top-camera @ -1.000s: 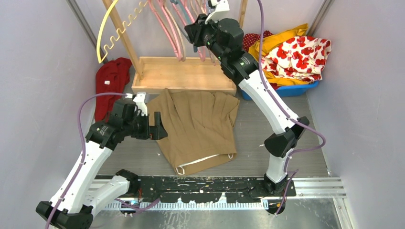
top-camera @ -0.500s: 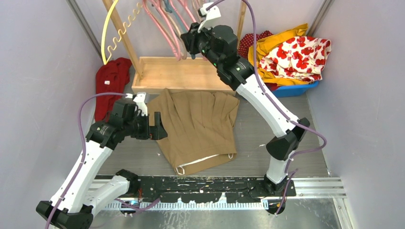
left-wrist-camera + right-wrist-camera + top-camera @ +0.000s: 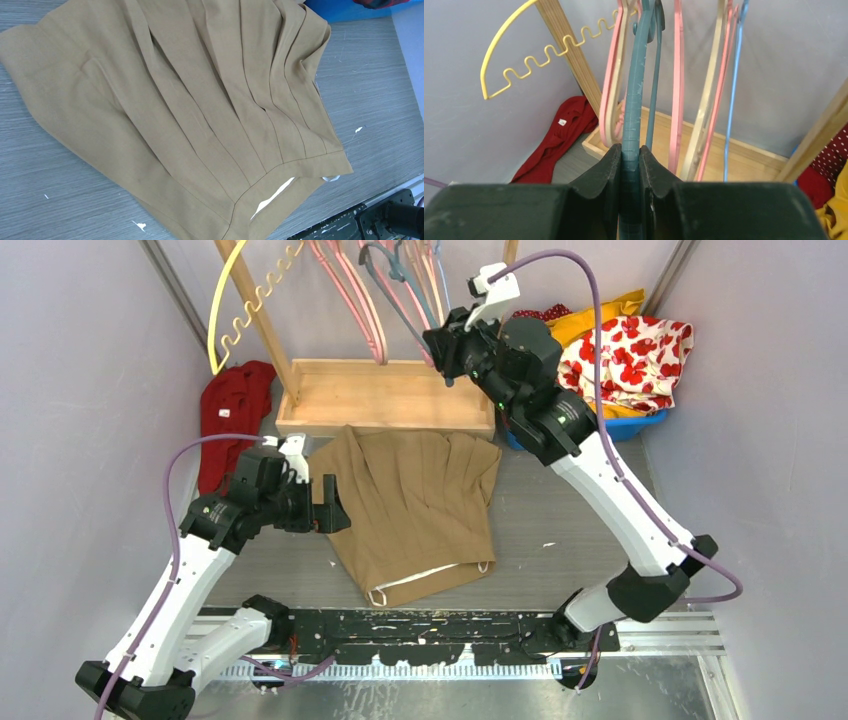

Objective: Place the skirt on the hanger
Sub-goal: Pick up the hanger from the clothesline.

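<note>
1. My right gripper is clenched on a teal hanger. In the right wrist view both black fingers press against the sides of its plastic arm, which runs up and away between them.
2. The upper end of the teal hanger sits among the others on the wooden rack. Pink hangers, a cream one and a thin blue one hang just beside it.
3. My left gripper is released, jaws spread wide, grasping nothing. It sits at the left edge of the tan skirt; it is above the cloth, not touching it.
4. The tan skirt lies flat on the grey table, pleats fanned out. Its white-lined waistband faces the near edge and its far edge meets the rack's wooden base. It is well apart from my right gripper and the teal hanger, which are above the far right end of that base.
5. My right arm reaches far forward from its base, elbow low at the right, wrist angled left toward the hangers. My left arm rises from its base and bends, wrist pointing right at the skirt. Its wrist camera looks down on the cloth, and the fingers are out of that frame.
6. A yellow wavy hanger hangs at the rack's left post. A red garment lies left of the rack. A blue bin of floral and yellow clothes stands at the far right.
</note>
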`<state>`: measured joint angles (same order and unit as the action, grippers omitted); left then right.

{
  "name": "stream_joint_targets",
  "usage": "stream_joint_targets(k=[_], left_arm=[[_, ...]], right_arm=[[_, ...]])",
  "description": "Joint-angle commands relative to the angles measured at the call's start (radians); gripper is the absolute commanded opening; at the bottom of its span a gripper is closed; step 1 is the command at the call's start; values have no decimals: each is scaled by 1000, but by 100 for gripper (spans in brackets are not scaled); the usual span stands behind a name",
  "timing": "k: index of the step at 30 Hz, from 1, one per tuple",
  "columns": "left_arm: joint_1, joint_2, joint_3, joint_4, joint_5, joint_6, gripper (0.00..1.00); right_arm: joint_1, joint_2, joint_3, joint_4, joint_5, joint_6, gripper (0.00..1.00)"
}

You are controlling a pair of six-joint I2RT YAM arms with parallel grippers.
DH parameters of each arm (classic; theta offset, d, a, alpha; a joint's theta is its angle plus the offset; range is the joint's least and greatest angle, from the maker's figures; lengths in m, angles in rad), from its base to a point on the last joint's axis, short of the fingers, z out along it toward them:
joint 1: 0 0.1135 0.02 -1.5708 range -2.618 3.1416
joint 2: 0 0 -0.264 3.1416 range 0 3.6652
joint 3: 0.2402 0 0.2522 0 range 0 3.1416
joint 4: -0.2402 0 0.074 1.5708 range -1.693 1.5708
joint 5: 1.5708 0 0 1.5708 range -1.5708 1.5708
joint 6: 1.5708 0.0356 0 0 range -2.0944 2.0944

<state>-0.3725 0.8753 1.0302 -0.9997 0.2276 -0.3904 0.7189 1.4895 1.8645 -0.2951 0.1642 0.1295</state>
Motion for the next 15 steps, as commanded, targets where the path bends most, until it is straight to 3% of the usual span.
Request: stream_joint_targets(k=[1, 15], left_arm=[[4, -12, 35, 22, 6, -13, 99], [4, -15, -7, 66, 51, -46, 100]], right_arm=[[4, -84, -30, -45, 32, -15, 1], [4, -416, -240, -395, -44, 121, 1]])
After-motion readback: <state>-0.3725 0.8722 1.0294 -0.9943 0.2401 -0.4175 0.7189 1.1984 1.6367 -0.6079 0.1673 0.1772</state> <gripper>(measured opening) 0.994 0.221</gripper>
